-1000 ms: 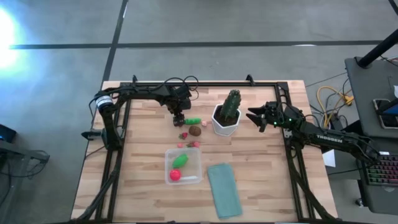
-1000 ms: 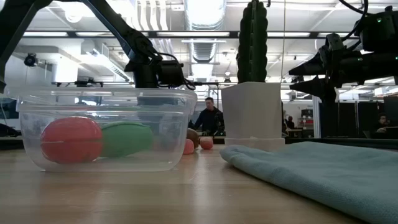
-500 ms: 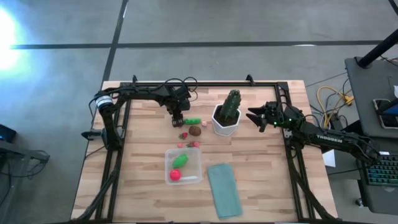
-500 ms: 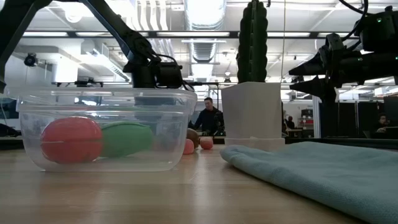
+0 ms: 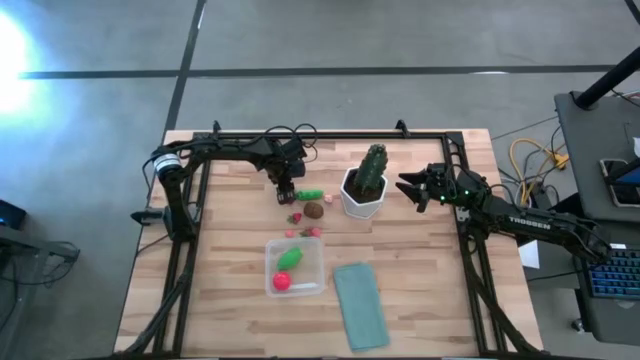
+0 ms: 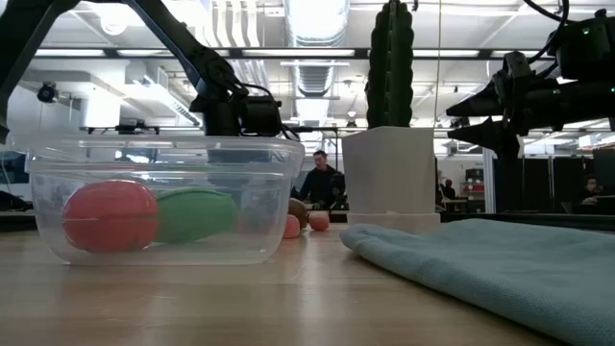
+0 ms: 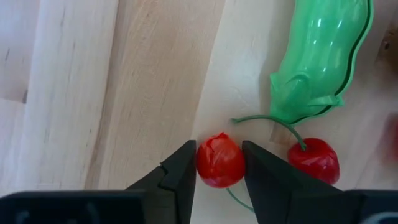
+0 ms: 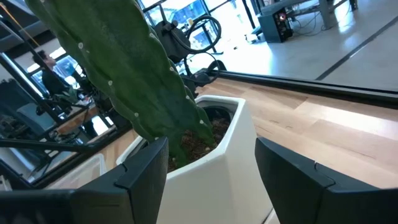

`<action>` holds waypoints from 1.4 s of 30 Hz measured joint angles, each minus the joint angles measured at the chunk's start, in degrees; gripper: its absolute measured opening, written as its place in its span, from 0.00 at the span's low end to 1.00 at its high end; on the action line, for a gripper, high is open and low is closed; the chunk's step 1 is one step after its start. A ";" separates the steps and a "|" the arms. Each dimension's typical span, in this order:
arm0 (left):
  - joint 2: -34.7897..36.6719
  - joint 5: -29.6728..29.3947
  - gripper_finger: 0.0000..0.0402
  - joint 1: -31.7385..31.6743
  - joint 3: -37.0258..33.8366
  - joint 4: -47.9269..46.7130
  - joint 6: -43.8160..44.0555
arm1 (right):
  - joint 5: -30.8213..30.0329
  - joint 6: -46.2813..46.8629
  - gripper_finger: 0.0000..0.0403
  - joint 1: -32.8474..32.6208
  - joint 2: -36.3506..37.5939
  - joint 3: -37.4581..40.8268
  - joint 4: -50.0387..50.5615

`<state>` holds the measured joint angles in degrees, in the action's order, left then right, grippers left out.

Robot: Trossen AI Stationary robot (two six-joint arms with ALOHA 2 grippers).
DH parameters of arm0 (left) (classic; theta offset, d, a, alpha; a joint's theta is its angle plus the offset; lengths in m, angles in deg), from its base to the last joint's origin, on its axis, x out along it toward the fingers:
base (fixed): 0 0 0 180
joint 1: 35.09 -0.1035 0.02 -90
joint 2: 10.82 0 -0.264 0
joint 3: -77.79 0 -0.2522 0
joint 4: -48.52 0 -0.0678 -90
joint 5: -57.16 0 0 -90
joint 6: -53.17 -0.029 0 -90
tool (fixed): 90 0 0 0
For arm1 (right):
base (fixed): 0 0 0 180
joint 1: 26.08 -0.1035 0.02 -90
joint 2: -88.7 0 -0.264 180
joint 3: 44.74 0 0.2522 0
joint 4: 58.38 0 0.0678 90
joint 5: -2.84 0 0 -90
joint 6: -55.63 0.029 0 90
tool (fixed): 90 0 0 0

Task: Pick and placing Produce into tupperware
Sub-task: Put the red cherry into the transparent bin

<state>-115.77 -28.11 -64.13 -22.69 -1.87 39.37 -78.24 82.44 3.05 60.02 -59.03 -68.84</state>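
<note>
Cherries [image 7: 220,160] sit pinched in the left gripper [image 7: 219,168]; next comes a lift to the tupperware [image 5: 295,266]. The right gripper [image 8: 211,165] waits open.

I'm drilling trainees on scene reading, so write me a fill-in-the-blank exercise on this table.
1. The left gripper is closed on one ____ of a joined pair.
2. The clear container holds a red ball and a ____ piece.
3. The right gripper hangs with open fingers beside the white pot that holds a ____.
4. The flat teal cloth lies on the table, ____ the container.

Missing words: cherry; green; cactus; beside
</note>
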 joint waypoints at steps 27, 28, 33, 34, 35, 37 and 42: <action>16.01 7.07 0.24 5.85 -0.17 -12.64 5.52 | 0.00 0.00 0.58 0.02 0.00 0.00 0.02; 17.80 8.55 0.24 7.07 -0.17 -13.06 5.76 | 0.00 0.00 0.58 0.02 0.00 0.00 0.00; 26.12 14.57 0.24 15.87 -0.30 -13.85 6.04 | 0.00 0.00 0.58 0.01 0.00 0.00 0.01; 27.24 14.70 0.24 18.05 -0.44 -13.87 6.07 | 0.00 0.00 0.58 0.02 0.00 0.00 0.00; 28.03 14.73 0.24 20.34 -0.60 -13.93 6.20 | 0.00 0.00 0.58 0.01 0.01 0.00 0.00; 28.41 14.75 0.24 24.76 -0.81 -13.06 8.39 | 0.00 0.00 0.58 0.02 0.02 0.00 0.00; 26.00 12.32 0.24 32.48 -3.45 -4.10 17.78 | 0.00 0.00 0.58 0.00 0.02 0.00 0.01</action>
<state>-89.77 -15.79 -31.64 -26.14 -5.98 57.15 -78.24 82.44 3.05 60.04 -59.03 -68.83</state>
